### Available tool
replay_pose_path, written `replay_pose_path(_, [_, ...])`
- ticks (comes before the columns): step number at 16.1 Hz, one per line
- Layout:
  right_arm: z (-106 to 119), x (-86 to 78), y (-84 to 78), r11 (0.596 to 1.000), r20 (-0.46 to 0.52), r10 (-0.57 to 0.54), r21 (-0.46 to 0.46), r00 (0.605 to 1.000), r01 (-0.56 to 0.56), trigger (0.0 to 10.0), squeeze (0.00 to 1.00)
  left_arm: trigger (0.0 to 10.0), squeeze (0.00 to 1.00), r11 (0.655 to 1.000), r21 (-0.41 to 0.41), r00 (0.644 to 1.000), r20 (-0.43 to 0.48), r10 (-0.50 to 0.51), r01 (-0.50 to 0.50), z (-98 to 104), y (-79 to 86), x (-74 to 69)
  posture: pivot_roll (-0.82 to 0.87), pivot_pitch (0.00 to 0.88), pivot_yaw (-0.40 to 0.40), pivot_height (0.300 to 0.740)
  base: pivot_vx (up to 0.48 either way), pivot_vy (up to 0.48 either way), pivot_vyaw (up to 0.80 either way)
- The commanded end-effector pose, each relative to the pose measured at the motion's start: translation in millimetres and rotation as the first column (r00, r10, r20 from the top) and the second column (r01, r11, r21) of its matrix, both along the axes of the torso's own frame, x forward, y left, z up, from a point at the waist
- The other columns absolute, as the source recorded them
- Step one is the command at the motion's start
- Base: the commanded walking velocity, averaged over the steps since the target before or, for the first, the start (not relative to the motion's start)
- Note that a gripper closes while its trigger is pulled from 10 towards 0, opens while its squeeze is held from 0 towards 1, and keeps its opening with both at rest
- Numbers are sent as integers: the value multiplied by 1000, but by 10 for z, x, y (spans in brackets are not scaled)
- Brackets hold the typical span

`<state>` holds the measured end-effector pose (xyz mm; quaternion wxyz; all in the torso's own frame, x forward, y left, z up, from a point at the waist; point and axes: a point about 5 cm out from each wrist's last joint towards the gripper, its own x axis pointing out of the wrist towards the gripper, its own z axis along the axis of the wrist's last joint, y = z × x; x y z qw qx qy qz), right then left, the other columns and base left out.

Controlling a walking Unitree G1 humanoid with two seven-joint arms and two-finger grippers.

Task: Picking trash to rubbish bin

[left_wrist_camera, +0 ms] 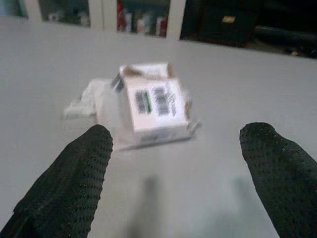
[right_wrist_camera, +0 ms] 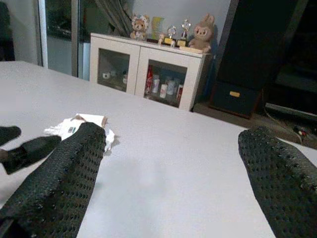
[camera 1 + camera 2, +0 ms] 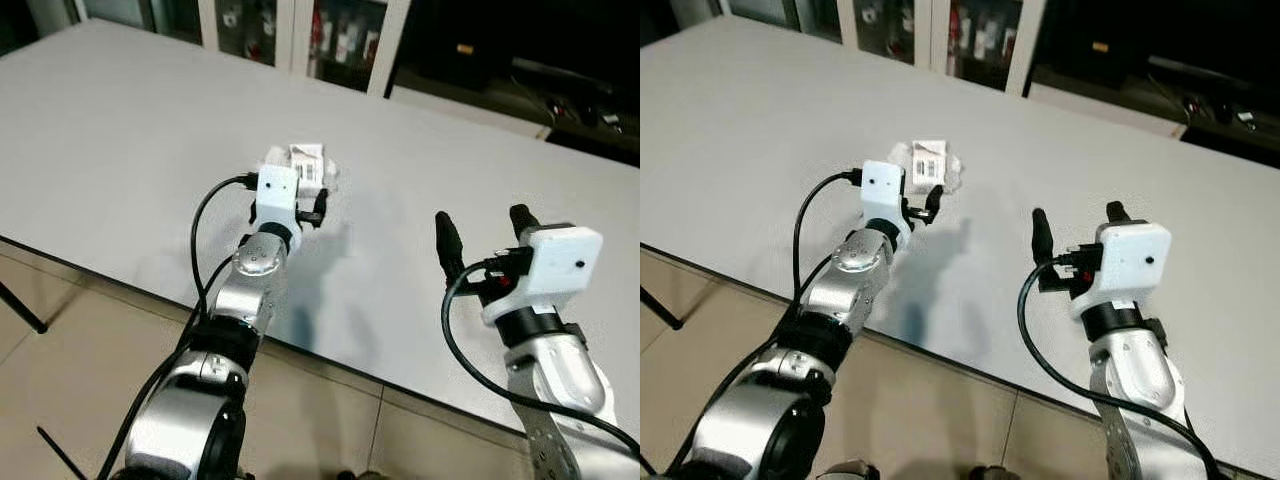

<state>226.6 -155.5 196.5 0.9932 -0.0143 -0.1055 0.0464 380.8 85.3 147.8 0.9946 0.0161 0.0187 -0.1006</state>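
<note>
The trash [image 3: 305, 165] is a small white cardboard box with barcode labels, lying in crumpled clear wrap on the grey table [image 3: 120, 150]. My left gripper [image 1: 178, 134] hovers just short of it, open, with the box [image 1: 153, 104] lying ahead between the two fingers and nothing held. In the head views one of its black fingers [image 3: 318, 206] reaches beside the box. My right gripper [image 3: 485, 232] is raised over the table to the right, well apart from the trash, and is open with nothing in it. From the right wrist, the trash [image 2: 69, 126] lies off to one side.
The table's near edge [image 3: 330, 355] runs across below my arms, with tiled floor [image 3: 70, 340] under it. A white glass-door cabinet [image 2: 148, 74] with soft toys on top stands beyond the table, beside dark furniture [image 2: 247, 59].
</note>
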Motion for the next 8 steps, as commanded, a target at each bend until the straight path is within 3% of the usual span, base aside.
replay_pose_path(1, [29,-41,-9,1000,-3,-2,2,1000,2,10000,0,10000,0,1000,18,1000,6,14,-14,12,-13,25,58,187,-129,740,0,0,0])
replay_pose_path(3, [29,-118,34,1000,-31,9,17,999,-8,10000,0,10000,0,995,102,1000,-6,23,-23,-53,45,59,36,253,-160,740,0,0,0])
replay_pose_path(8, [17,-197,30,1000,-65,-2,21,998,3,10000,0,10000,0,994,103,1000,-4,30,-29,-22,50,101,2,300,-159,740,0,0,0])
